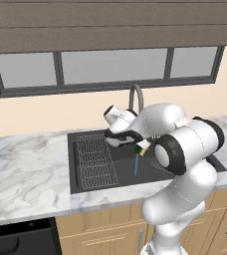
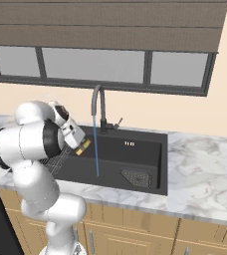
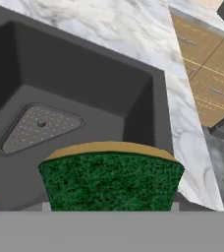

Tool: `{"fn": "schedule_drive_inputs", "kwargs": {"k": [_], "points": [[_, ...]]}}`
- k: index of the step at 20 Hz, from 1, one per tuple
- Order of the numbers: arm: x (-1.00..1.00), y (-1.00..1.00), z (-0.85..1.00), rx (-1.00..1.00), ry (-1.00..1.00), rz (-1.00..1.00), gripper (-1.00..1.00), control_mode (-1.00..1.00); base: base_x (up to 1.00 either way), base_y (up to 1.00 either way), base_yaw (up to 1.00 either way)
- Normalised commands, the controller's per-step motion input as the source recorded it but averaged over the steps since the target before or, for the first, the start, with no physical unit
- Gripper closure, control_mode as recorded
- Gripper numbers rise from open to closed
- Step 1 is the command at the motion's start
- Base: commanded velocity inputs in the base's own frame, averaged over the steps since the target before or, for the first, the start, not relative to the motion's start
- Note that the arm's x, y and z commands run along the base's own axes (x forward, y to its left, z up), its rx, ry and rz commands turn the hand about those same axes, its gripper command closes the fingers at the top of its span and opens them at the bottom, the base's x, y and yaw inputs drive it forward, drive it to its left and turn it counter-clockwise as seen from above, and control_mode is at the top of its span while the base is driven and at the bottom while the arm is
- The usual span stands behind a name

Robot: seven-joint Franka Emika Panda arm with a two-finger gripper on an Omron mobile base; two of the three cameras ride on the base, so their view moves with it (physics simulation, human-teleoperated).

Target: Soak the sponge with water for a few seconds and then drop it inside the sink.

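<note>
We find the gripper (image 2: 81,145) pinching the sponge (image 2: 83,146), held above the sink (image 2: 135,149), just left of the water (image 2: 95,149) falling from the faucet (image 2: 98,107).

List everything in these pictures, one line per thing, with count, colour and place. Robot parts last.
sink: one, matte black, set in the counter below the window.
faucet: one, dark, curved, at the sink's back edge.
water: one thin light-blue stream, falling from the faucet into the sink.
wire rack: one, grey, in the sink's left part.
drain: one, grey, triangular, on the sink floor.
sponge: one, green over yellow, held above the sink beside the stream.
counter: one, white marble, around the sink.
window: one, dark-framed, behind the faucet.
gripper: one, shut on the sponge.
</note>
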Motion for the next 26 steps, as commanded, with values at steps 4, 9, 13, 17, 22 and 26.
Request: {"fn": "schedule_drive_inputs", "kwargs": {"k": [4, 9, 13, 17, 22, 26], "points": [[-0.33, 0.00, 0.45, 0.00, 0.00, 0.12, 1.00, -1.00, 0.00, 0.00, 0.00], [-0.32, -0.11, 0.31, 0.02, 0.03, 0.14, 1.00, -1.00, 0.00, 0.00, 0.00], [-0.36, -0.13, 0.10, 0.05, 0.02, 0.13, 1.00, -1.00, 0.00, 0.00, 0.00], [-0.41, -0.21, 0.01, 0.09, 0.01, 0.12, 1.00, -1.00, 0.00, 0.00, 0.00], [-0.31, -0.20, 0.12, 0.07, 0.00, 0.09, 1.00, -1.00, 0.00, 0.00, 0.00], [-0.28, -0.06, 0.21, 0.00, 0.00, 0.04, 1.00, -1.00, 0.00, 0.00, 0.00]]}}
